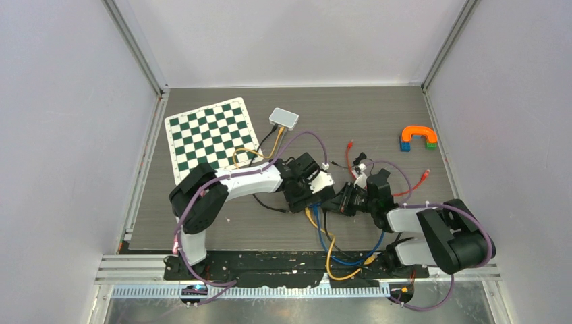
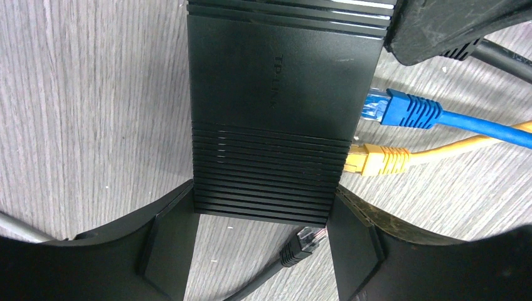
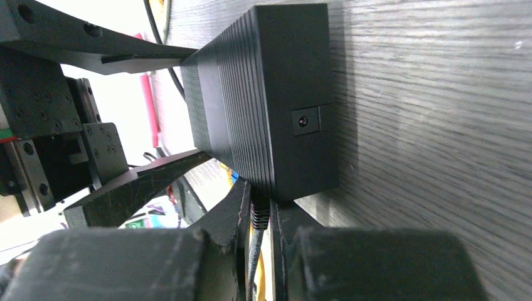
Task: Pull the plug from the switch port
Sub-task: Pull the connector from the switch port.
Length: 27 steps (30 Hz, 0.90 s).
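The black switch (image 2: 276, 94) lies flat on the wood table, and my left gripper (image 2: 263, 202) is shut on its ribbed end, one finger pressed on each side. A blue plug (image 2: 401, 110) and a yellow plug (image 2: 376, 160) sit in ports on its right side. My right gripper (image 3: 260, 202) is shut on a black plug (image 3: 260, 213) right at the switch's (image 3: 276, 100) port edge; the plug's tip is hidden against the housing. In the top view the left gripper (image 1: 311, 187) and right gripper (image 1: 342, 200) meet over the switch.
A loose black plug (image 2: 304, 241) lies unplugged between the left fingers, below the switch. A green chessboard mat (image 1: 212, 135), a white box (image 1: 284, 118), coloured blocks (image 1: 418, 137) and red cables (image 1: 351, 156) lie farther back. Blue and yellow cables (image 1: 330, 250) trail toward the near edge.
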Each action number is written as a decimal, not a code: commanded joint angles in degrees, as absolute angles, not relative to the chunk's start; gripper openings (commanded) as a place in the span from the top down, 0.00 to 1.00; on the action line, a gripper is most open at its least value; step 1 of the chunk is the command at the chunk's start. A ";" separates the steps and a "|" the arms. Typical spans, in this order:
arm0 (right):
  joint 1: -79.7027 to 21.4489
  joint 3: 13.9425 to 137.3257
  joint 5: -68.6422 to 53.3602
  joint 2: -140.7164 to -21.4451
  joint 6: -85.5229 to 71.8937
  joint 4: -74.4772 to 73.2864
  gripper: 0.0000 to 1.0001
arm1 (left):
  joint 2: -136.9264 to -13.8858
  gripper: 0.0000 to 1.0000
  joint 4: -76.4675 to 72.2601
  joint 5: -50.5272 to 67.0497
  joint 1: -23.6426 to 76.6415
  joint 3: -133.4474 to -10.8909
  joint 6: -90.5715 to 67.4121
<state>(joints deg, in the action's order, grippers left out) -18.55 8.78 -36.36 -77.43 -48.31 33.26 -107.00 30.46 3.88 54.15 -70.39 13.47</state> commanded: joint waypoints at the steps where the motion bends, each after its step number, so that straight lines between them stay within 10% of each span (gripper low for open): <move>1: -19.61 6.61 -43.29 -74.85 -49.60 32.23 0.95 | -108.77 0.44 29.52 4.24 53.62 -73.15 11.11; 27: -21.99 5.67 -45.84 -75.47 -45.95 28.64 0.95 | -111.62 0.47 31.48 5.16 51.94 -77.27 6.23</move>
